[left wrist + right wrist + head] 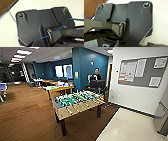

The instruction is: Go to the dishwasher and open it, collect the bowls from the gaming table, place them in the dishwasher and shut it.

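Head view is showing a football table (76,103) with a green field and rods standing ahead of me on the brown carpet (25,117), and behind it a long table with a yellow frame (58,89), well apart from me. A person (95,75) is standing beyond the football table beside a dark screen (98,84). A pale floor (127,127) is lying to my right, under a wall with a grey noticeboard (142,70). Both wrist cameras are looking down at that pale floor past my own dark plates; I cannot tell how my grippers are standing.
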